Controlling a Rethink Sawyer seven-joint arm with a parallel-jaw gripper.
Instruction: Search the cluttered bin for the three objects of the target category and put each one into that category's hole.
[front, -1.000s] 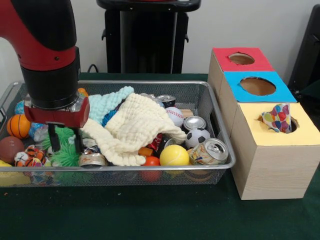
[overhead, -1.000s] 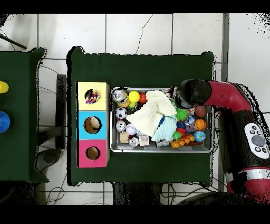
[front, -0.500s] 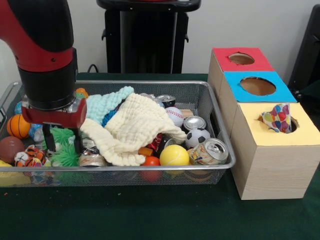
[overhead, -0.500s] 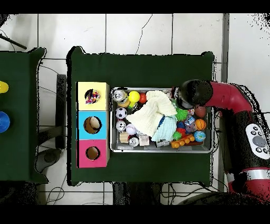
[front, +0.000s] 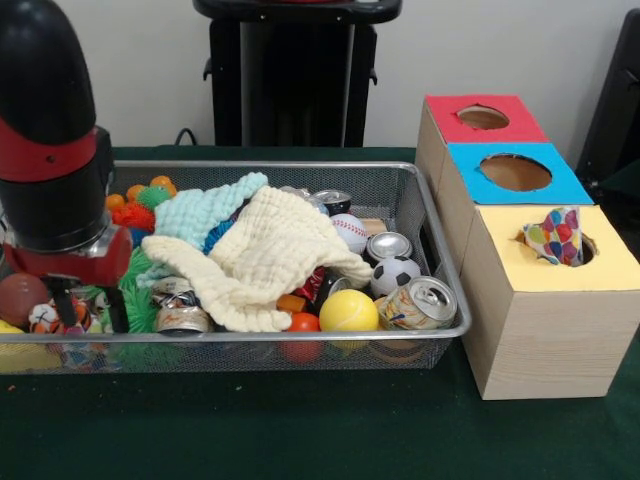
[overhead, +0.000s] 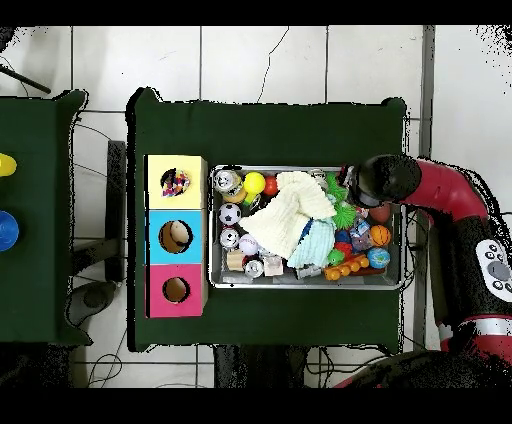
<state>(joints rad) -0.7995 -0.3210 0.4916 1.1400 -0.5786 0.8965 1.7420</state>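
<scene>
bin (front: 440, 330): jaws apart, empty, tips among toys, left end.

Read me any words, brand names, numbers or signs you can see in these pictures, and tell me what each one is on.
No text can be read in either view.
Cans in the wire basket: the silver can lying at the front has coloured print on its side, too blurred to read.
Red can under the cream cloth: mostly hidden, nothing legible.
Coloured boxes: plain tops, no labels.
</scene>
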